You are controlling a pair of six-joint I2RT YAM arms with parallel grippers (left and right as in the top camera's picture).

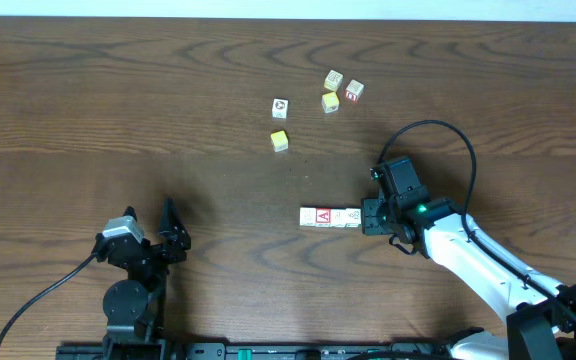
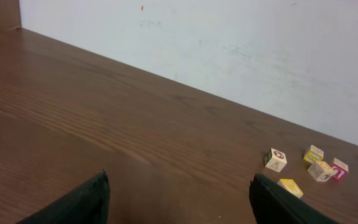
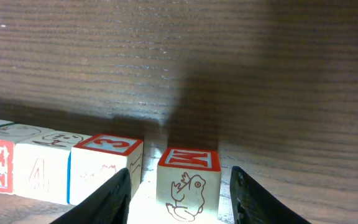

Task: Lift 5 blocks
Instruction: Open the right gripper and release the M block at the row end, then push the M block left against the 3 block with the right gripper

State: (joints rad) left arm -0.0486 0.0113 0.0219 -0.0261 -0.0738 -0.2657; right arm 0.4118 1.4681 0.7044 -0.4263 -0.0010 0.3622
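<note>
The dark wood counter [image 1: 118, 120] carries the blocks [image 1: 330, 217] in a row near its middle. The right pincer [image 3: 182, 190] stands spread around the end block [image 3: 188, 167], gaps either side. The left pincer [image 2: 179, 199] is spread and empty. They look like light, stiff, smooth wood: grip opposite flat faces.

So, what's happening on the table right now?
The right gripper is down at the right end of a row of picture blocks on the table, jaws open either side of the bird block at its end, not gripping it. Nothing is lifted. The left gripper sits open and empty, off to the side. Five loose cubes lie farther back.
</note>
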